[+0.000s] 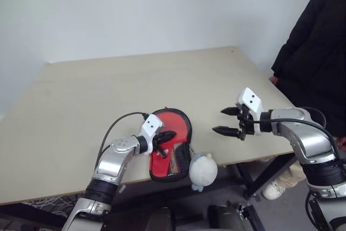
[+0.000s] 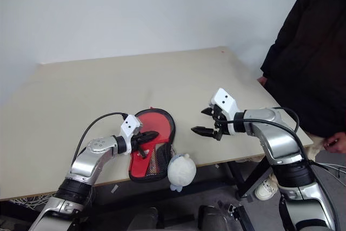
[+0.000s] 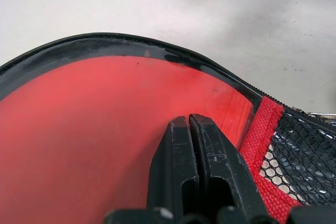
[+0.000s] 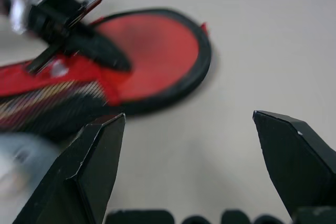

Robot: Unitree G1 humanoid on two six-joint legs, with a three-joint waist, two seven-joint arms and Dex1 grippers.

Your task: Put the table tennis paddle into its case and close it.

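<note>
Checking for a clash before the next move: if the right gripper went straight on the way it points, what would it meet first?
Probably bare table, judging from the right wrist view. The right gripper, jaws wide open, aims just past the case, which lies off that line; depth is unclear.

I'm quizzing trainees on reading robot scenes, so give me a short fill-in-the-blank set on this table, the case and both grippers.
1. The left gripper rests on the case with its jaws ____.
2. The right gripper hangs above the table with its jaws ____.
3. The paddle's face showing through the case is coloured ____.
4. The white plush toy hangs at the table's ____ edge.

Missing words: shut; open; red; near
</note>
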